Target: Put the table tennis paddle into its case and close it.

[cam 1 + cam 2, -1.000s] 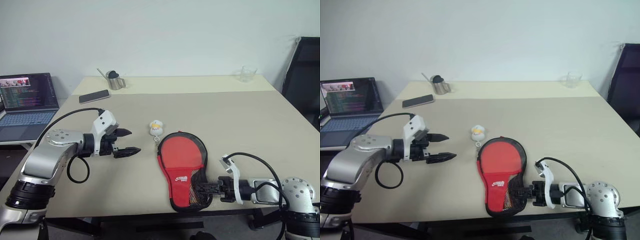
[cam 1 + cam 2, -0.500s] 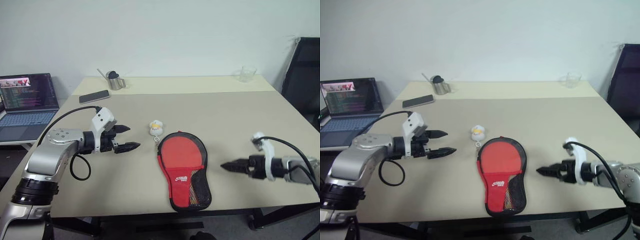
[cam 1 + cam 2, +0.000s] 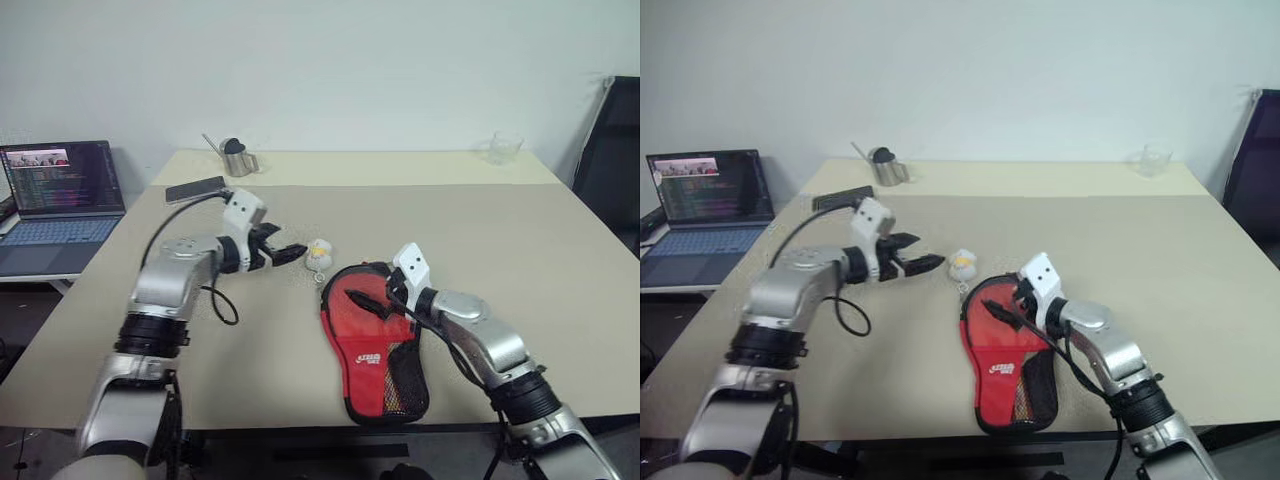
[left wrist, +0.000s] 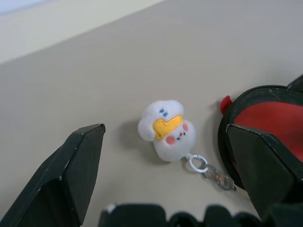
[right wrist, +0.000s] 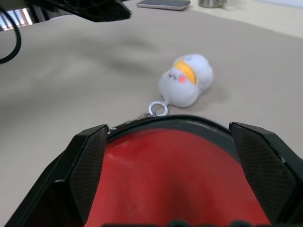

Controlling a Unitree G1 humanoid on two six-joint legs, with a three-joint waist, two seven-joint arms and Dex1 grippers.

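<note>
The case (image 3: pixel 372 345) lies flat near the table's front edge, red side with white logo and mesh pocket up, black zip rim around it. Its small white charm (image 3: pixel 319 252) rests on the table just beyond the round end, joined by a short chain. The table tennis paddle is in the case, its red blade showing. My left gripper (image 3: pixel 290 247) is open, its tips just left of the charm; in the left wrist view the charm (image 4: pixel 166 130) sits ahead between the spread fingers (image 4: pixel 71 175). My right gripper (image 3: pixel 365 300) hovers open over the case's round end (image 5: pixel 175 175), empty.
An open laptop (image 3: pixel 60 195) stands off the table's left side. A phone (image 3: pixel 195 189) and a small metal pot (image 3: pixel 235 158) are at the back left, a clear glass (image 3: pixel 503 147) at the back right. A black chair (image 3: pixel 615 160) stands to the right.
My right gripper let go of the case's handle end, opened, swung out to the right, then came in over the round end. My left gripper advanced to the charm. The camera shifted too.
</note>
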